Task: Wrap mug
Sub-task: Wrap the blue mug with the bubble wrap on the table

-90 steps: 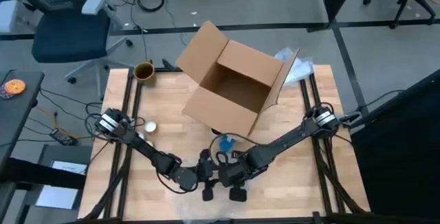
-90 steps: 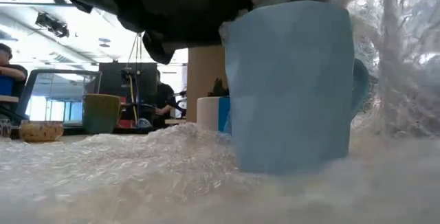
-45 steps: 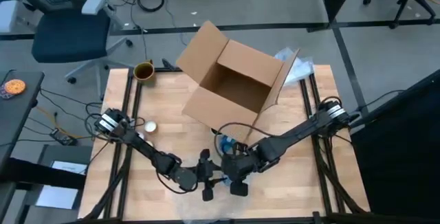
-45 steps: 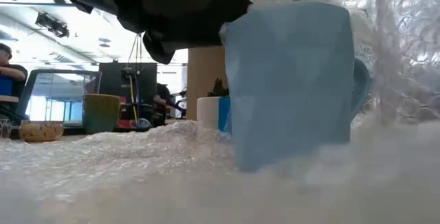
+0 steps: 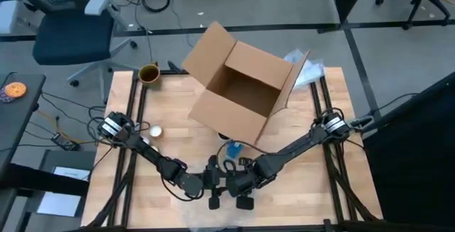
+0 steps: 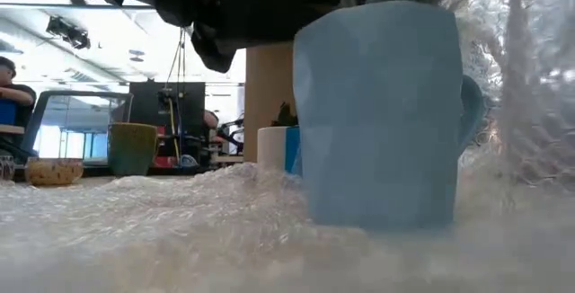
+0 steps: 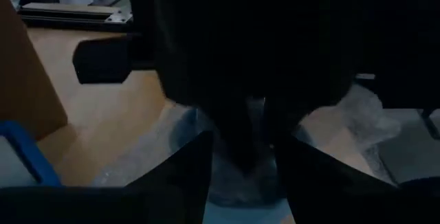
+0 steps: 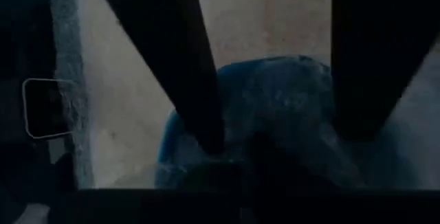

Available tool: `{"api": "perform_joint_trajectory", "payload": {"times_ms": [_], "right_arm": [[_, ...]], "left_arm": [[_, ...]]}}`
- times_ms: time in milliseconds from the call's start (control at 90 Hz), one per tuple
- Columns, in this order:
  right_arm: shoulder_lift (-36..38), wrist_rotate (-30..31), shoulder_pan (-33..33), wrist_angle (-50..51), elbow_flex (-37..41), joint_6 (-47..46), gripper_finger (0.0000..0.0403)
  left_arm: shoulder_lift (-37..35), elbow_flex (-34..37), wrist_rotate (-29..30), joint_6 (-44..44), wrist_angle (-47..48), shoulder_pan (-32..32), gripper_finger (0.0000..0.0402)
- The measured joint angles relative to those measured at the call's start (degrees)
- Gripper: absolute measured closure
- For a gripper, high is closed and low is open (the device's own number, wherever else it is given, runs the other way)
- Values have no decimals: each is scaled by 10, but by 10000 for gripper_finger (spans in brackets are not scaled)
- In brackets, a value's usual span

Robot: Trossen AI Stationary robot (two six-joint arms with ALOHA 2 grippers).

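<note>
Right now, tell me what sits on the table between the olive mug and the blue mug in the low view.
A blue and white tape dispenser stands between the olive mug and the blue mug, with bubble wrap across the foreground.

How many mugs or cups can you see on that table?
2: a blue mug standing on bubble wrap near the front edge, under the two grippers, and an olive-yellow cup at the table's far left corner. The box could hide others.

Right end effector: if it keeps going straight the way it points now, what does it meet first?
Most likely the blue mug. In the right wrist view it sits directly ahead between the two dark fingers of the right end effector, under bubble wrap. Depth is hard to judge.
</note>
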State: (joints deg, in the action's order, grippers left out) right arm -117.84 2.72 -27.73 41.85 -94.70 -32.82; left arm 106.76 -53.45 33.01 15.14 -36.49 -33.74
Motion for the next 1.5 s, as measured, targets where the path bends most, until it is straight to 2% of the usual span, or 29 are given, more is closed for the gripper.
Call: {"api": "perform_joint_trajectory", "payload": {"times_ms": [311,667,944,1122,1322,1500], "right_arm": [[14,-7,-1,8,-29,15,336],[21,-3,-2,104,-101,25,330],[18,70,-3,126,-118,45,331],[17,78,-3,76,-71,44,331],[20,54,-3,7,-3,23,331],[14,31,-3,6,31,9,337]], "left_arm": [[5,0,7,5,9,0,260],[5,0,10,5,16,0,260],[5,0,12,5,15,0,260],[5,0,10,5,15,0,260],[5,1,5,3,20,0,259],[-4,0,17,0,-1,1,259]]}}
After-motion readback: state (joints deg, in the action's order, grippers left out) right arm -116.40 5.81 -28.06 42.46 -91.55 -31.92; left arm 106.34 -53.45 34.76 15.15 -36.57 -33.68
